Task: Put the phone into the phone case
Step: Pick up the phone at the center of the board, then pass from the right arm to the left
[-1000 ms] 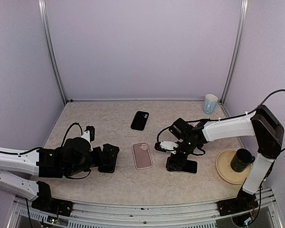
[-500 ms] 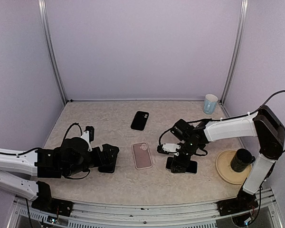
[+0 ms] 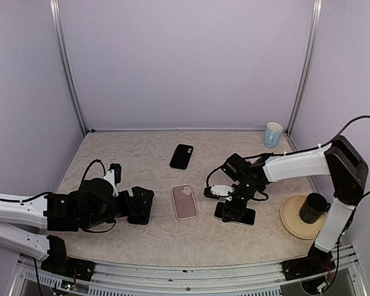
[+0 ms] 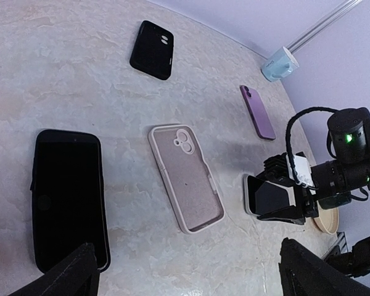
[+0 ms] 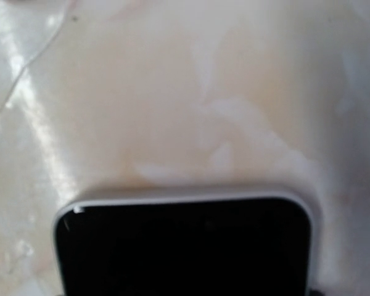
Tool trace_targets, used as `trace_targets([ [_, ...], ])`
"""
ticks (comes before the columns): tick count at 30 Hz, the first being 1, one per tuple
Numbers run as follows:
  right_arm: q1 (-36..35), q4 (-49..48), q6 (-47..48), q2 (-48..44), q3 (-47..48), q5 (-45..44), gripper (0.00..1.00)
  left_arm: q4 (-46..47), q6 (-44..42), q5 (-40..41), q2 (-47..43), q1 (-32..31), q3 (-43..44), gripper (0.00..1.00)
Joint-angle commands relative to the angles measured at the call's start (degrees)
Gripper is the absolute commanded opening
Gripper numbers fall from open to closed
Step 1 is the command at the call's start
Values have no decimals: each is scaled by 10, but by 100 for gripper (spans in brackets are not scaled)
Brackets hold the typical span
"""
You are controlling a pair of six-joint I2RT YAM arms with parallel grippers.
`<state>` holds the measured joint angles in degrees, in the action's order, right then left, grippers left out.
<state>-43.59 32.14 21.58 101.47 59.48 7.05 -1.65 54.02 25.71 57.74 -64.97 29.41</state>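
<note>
Nothing is fitted yet. The pink phone case (image 3: 184, 202) lies empty, hollow up, mid-bench (image 3: 129, 154) toward the near edge. The white-edged phone (image 4: 268, 196) sits just right of it, under the right jaws (gripping or not, I cannot tell). The left jaws stand wide open, holding nothing. Counted: one pink case, one white-edged phone, one black phone (image 4: 68, 197), one black handset or case (image 4: 152, 49), one purple phone (image 4: 257, 112), one cup (image 3: 272, 134), one plate (image 3: 293, 227), one mug (image 3: 312, 208).

I am operating in a robotics lab cell: plain lilac panels (image 3: 185, 61) enclose three sides, aluminium posts (image 3: 66, 68) mark the rear corners, and left arm (image 3: 18, 206) and right arm (image 3: 296, 165) bolt to a rail (image 3: 191, 269) along the desk (image 3: 129, 154) edge.
</note>
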Motion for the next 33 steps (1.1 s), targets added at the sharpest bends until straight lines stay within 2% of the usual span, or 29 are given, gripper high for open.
trace_targets([
  [1,4,19,-3,29,-3,44,67,12,4,2,-6,-2,-8,99],
  [6,1,0,-15,15,-2,55,59,33,2,-3,1,-2,-9,99],
  [23,-38,-102,-55,-81,-32,29,60,46,-2,-56,90,5,26,99],
  [33,-122,-221,-85,-141,-73,-65,60,101,-18,-124,148,9,52,99],
])
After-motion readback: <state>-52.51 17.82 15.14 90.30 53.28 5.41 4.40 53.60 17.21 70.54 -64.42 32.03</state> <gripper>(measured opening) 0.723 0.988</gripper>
